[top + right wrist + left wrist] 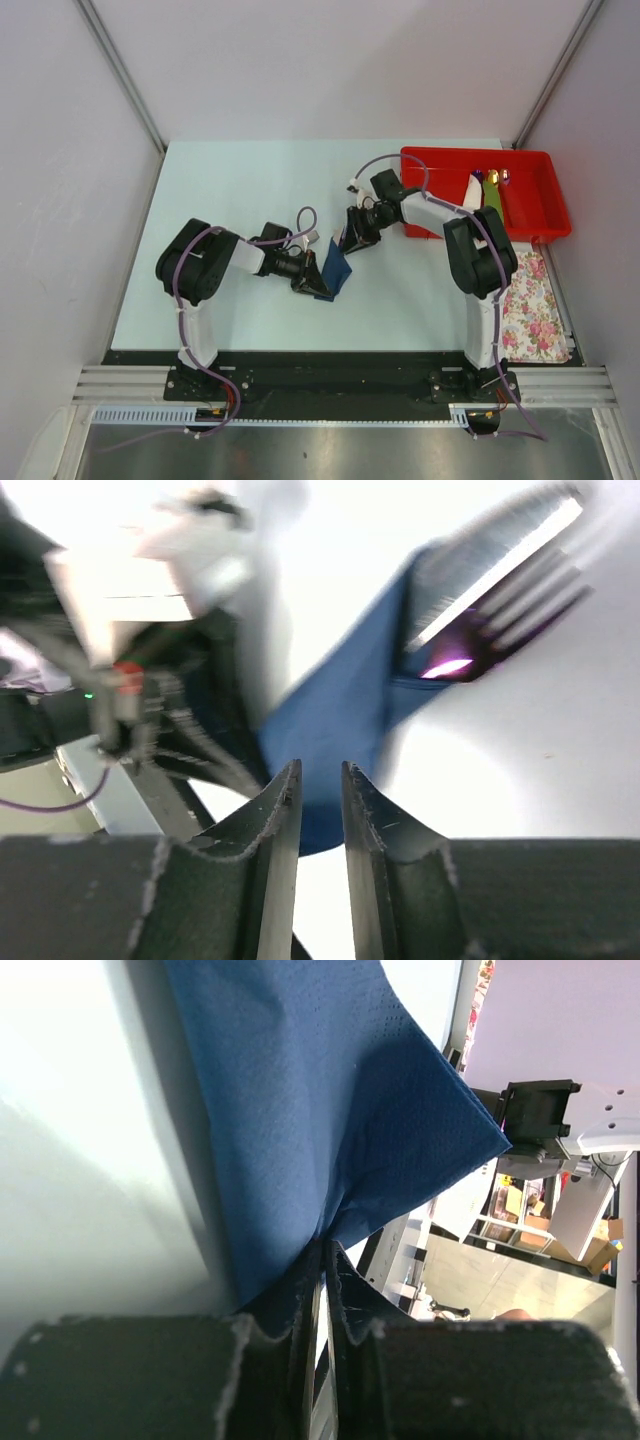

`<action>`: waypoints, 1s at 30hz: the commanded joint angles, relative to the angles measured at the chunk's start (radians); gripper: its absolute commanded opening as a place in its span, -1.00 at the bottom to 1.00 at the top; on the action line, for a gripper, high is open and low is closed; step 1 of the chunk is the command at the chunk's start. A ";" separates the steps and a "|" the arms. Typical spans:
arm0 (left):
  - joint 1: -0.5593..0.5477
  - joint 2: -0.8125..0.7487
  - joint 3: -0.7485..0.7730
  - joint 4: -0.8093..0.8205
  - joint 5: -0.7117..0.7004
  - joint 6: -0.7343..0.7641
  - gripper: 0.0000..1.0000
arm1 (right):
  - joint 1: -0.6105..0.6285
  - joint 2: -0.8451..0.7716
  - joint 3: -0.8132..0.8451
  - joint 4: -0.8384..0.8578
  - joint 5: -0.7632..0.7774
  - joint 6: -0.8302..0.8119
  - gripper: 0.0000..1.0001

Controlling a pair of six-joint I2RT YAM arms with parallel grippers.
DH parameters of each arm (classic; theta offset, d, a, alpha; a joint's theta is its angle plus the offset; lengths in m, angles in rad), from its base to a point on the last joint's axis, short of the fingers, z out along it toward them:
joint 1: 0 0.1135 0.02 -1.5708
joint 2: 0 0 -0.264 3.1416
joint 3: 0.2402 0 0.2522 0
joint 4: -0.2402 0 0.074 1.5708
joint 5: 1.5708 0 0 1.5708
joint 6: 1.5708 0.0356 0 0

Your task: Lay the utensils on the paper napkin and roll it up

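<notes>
Top external view: thin dark navy-blue paper napkin, bunched on the pale table between left gripper and right gripper. A red plastic tray and a pink-flowered white cloth lie at far right.

Left wrist view alone: left jaws clamped on a gathered napkin corner.

Right wrist view alone: blurred dark fork with a purple sheen, tines showing past the napkin's edge. The right fingers are narrowly parted, with nothing seen between them.
</notes>
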 commanded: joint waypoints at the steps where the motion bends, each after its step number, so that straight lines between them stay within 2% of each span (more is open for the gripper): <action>1: 0.004 0.053 -0.017 -0.073 -0.101 0.069 -0.78 | 0.026 -0.095 0.002 0.053 -0.039 0.034 -0.46; 12: 0.004 0.044 -0.010 -0.053 -0.104 0.051 -0.76 | 0.089 -0.039 -0.104 -0.058 -0.014 -0.056 -0.49; 22: 0.010 0.018 -0.030 -0.012 -0.082 0.029 -0.37 | 0.110 0.030 -0.118 -0.114 0.096 -0.159 -0.46; 26: 0.019 0.002 -0.045 0.049 -0.040 -0.017 -0.34 | 0.113 0.013 -0.139 -0.120 0.116 -0.176 -0.40; 30: -0.011 -0.128 -0.050 0.138 0.013 -0.015 -0.33 | 0.119 0.023 -0.138 -0.119 0.142 -0.204 -0.40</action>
